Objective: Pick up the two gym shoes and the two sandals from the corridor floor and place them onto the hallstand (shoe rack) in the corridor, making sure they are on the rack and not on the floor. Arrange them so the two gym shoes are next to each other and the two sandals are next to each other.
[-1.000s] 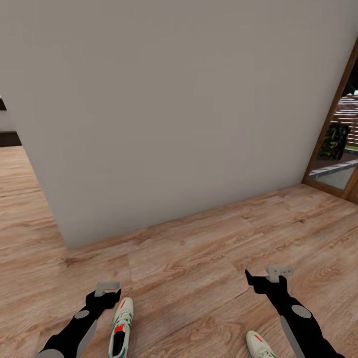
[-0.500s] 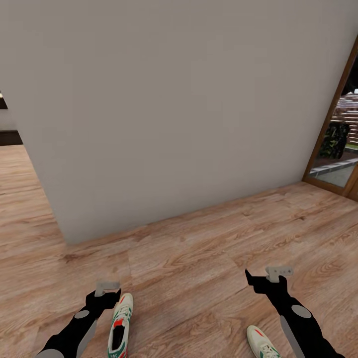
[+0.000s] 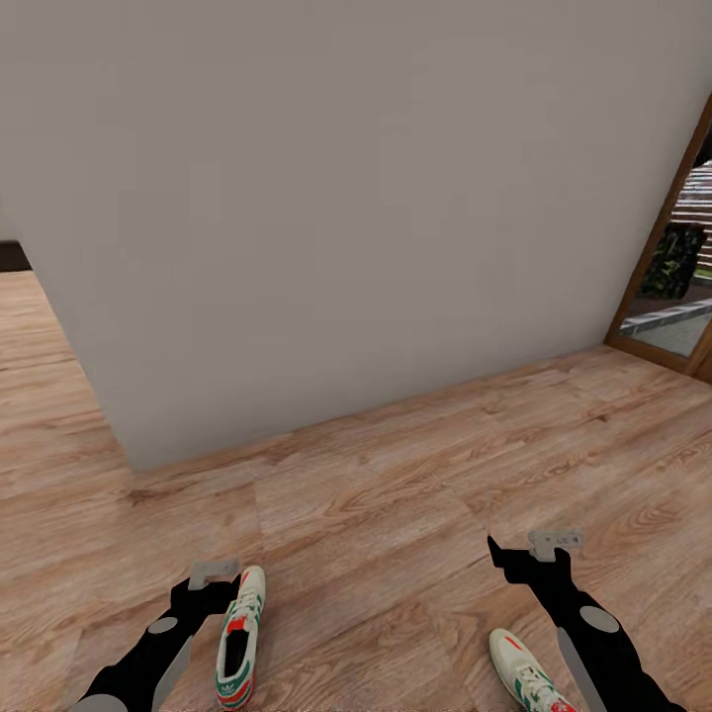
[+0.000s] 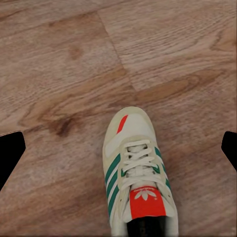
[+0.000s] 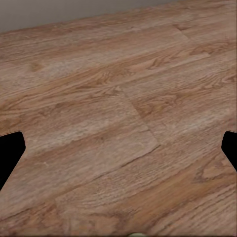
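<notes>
Two cream-white gym shoes with green stripes lie on the wood-plank corridor floor (image 3: 396, 514). One shoe (image 3: 237, 638) lies just right of my left gripper (image 3: 214, 581), toe pointing toward the wall. The other shoe (image 3: 527, 676) lies at the view's bottom edge, left of my right arm, partly cut off. In the left wrist view the first shoe (image 4: 138, 177) sits below the left gripper (image 4: 118, 153), whose fingers stand wide apart and empty. My right gripper (image 3: 539, 550) hovers open over bare planks (image 5: 118, 123). The sandals and the hallstand are out of view.
A plain grey wall (image 3: 346, 198) stands close ahead, its corner (image 3: 124, 455) at the left with open floor beyond it (image 3: 40, 376). A wood-framed glass door (image 3: 672, 287) is at the right edge.
The whole picture has shifted a little, so the camera has moved: both shoes show more fully and the door sits further right. Both arms hold the same pose.
</notes>
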Controlling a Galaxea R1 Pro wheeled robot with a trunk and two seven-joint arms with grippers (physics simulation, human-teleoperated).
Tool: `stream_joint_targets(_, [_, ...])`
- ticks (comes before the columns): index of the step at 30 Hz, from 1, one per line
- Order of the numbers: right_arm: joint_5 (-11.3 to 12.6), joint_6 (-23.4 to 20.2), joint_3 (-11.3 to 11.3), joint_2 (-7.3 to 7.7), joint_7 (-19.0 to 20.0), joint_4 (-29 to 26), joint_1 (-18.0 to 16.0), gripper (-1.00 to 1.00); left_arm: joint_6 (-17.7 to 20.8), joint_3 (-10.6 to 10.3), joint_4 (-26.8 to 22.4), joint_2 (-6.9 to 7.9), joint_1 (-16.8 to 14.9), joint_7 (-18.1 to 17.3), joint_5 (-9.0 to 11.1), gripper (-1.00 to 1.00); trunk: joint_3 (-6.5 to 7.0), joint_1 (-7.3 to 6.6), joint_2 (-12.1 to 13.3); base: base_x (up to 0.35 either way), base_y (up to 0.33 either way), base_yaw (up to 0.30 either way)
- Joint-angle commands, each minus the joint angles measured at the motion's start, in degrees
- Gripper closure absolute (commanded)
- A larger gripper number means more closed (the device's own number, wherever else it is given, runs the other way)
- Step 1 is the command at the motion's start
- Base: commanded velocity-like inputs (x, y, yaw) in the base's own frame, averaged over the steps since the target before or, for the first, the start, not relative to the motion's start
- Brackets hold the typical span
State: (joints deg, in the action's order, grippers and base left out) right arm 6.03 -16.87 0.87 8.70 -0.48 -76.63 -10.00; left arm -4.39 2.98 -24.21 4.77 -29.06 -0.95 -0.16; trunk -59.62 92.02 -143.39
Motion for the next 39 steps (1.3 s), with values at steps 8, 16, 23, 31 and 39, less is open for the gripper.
stream_joint_targets(8, [0.6,-0.3,0.0,0.01,-0.1,-0.2,0.0,-1.00,-0.2,0.2,0.0,-0.02,0.0,-0.1,0.0,-1.00,-1.83,0.19,-0.1,0.000,0.000,0.000])
stream_joint_targets(16, [0.6,-0.3,0.0,0.01,-0.1,-0.3,0.0,-1.00,-0.2,0.2,0.0,-0.02,0.0,-0.1,0.0,-1.00,-3.60,0.40,-0.2,0.000,0.000,0.000])
stream_joint_targets(23, [0.7,-0.3,0.0,0.01,0.0,-0.4,0.0,-1.00,-0.2,0.2,0.0,-0.02,0.0,-0.1,0.0,-1.00,-5.15,0.58,-0.3,0.000,0.000,0.000])
stream_joint_targets(31, [0.7,-0.3,0.0,-0.08,0.0,-0.5,0.0,-1.00,-0.3,0.2,0.0,-0.02,0.0,-0.1,0.0,-1.00,-6.70,0.76,-0.4,0.000,0.000,0.000])
stream_joint_targets(39, [0.7,-0.4,-0.1,-0.08,0.0,-0.5,0.0,-1.00,-0.3,0.2,0.0,-0.02,0.0,-0.1,0.0,-1.00,-6.70,0.76,-0.4,0.000,0.000,0.000])
